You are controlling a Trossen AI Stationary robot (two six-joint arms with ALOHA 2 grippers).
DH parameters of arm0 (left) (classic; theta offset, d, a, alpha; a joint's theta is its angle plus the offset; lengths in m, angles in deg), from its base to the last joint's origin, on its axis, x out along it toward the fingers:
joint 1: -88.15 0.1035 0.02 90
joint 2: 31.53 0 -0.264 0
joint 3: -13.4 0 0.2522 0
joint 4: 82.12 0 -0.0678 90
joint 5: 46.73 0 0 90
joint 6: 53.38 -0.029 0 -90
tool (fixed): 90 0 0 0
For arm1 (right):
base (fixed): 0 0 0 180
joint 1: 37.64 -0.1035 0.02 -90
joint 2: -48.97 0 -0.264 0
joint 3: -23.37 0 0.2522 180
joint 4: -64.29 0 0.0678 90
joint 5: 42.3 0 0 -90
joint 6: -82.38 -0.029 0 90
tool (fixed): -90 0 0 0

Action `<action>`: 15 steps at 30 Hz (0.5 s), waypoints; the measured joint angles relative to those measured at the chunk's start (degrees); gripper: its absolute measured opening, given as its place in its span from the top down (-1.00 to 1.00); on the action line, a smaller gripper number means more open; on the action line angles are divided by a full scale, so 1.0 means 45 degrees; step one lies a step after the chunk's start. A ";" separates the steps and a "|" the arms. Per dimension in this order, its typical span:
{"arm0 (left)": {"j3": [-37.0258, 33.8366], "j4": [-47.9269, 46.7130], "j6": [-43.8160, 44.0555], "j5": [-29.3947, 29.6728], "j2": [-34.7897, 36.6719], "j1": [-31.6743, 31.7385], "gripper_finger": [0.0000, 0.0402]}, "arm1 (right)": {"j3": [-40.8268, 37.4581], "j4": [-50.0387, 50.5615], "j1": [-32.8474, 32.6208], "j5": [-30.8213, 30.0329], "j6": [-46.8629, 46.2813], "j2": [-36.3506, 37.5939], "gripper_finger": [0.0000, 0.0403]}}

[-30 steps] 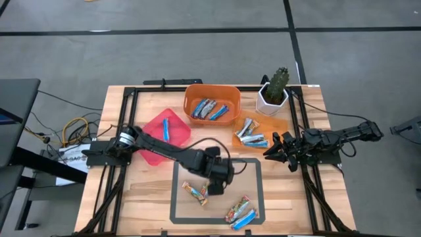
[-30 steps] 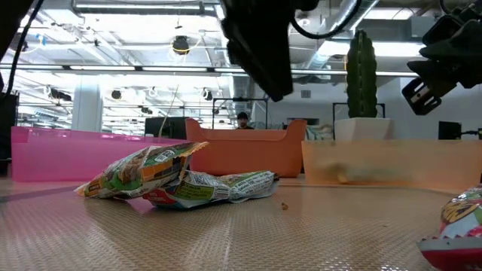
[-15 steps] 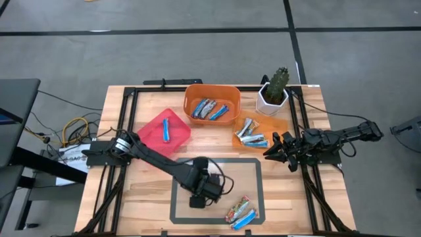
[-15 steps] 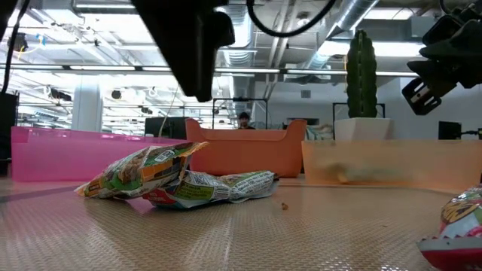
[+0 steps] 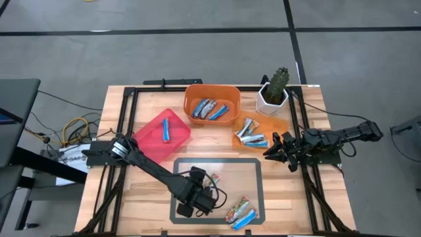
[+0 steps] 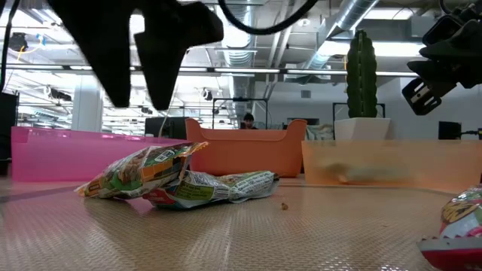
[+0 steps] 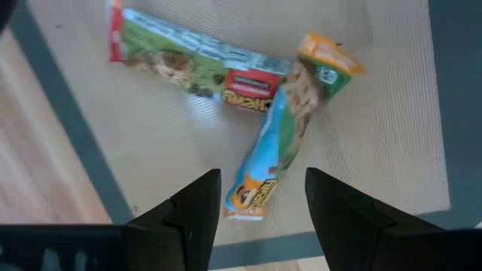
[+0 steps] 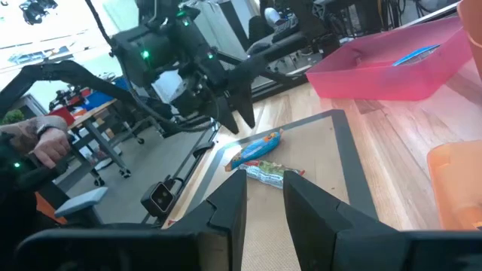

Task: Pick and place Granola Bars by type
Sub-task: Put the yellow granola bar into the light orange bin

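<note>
Left gripper (image 5: 196,201), released, hovers over two multicoloured granola bars (image 7: 248,105); right gripper (image 5: 276,150) waits at three o'clock, grip unclear.

Overhead, the high view stares straight down, far enough out to take in the whole light wooden table (image 5: 148,197). The low view sits on the tabletop, looking level across into the room. The left wrist view looks steeply down, close over two crossed green-and-orange wrapped bars (image 7: 260,113); that pair fills the low view's foreground (image 6: 177,181) and turns up farther off in the right wrist view (image 8: 260,156), which faces across the table.
</note>
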 joint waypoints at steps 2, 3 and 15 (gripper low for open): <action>-0.0484 0.0483 -0.0174 -0.0035 0.0062 -0.0105 0.07 | 0.0004 0.0000 0.0000 0.0000 0.0004 0.0000 0.59; -0.0727 0.0678 -0.0215 -0.0036 0.0083 -0.0139 0.07 | 0.0004 0.0000 0.0000 0.0000 0.0004 0.0000 0.59; -0.4175 0.4105 -0.0356 0.0092 0.0926 -0.0223 0.07 | 0.0004 0.0000 0.0000 0.0000 0.0004 -0.0005 0.59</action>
